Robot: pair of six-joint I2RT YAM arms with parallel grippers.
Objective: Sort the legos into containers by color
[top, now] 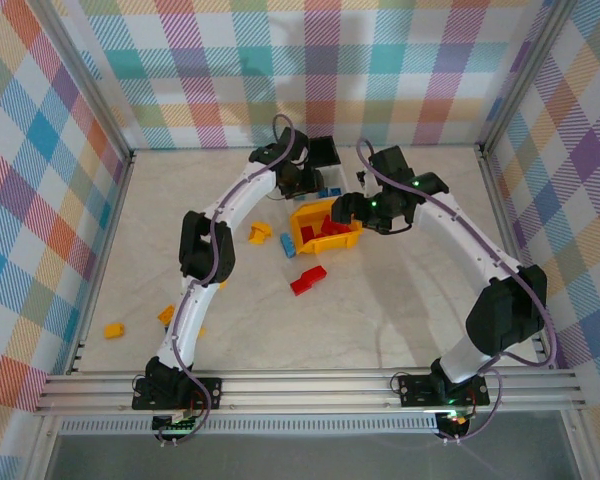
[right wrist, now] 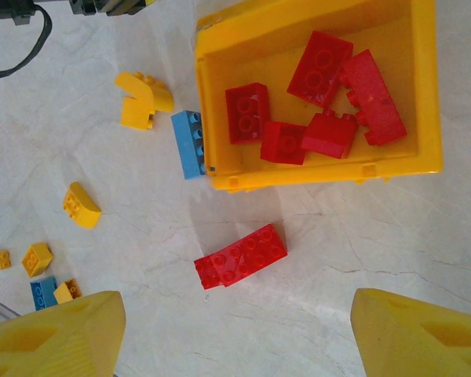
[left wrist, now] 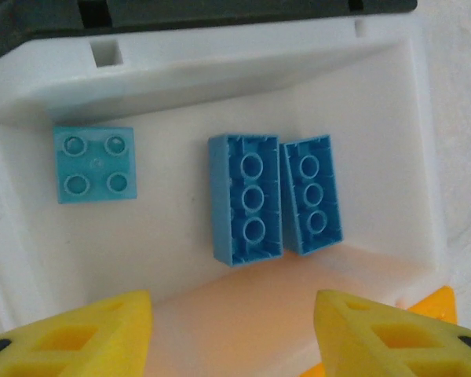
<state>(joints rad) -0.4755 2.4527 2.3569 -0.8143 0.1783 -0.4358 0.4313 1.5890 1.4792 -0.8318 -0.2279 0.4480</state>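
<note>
Right wrist view: my right gripper (right wrist: 235, 345) hangs over the table (right wrist: 337, 259) with its fingers spread wide and nothing between them. A loose red brick (right wrist: 241, 256) lies just ahead, near the yellow bin (right wrist: 322, 169) but apart from its wall.
Yellow bin: five red bricks (right wrist: 322, 67) lie inside.
Left side: my left gripper (left wrist: 231, 338) is also spread and empty, above the white bin (left wrist: 377, 118), where three blue bricks (left wrist: 246, 200) lie flat.
Strays: a blue brick (right wrist: 190, 144) sits right against the yellow bin's outer wall, and yellow bricks (right wrist: 144, 98) are scattered further out.
Step in hand, as I judge it: picking up the blue brick beside the yellow bin with the left arm.
Doing it well: the brick lies at a slant, so I would turn the wrist until the fingers straddle its narrow width. Then I would come straight down, close only once the tips are below its top, and lift above the rim before moving over.
Watch: the bin wall is close — a drifting finger could nudge the bin.
</note>
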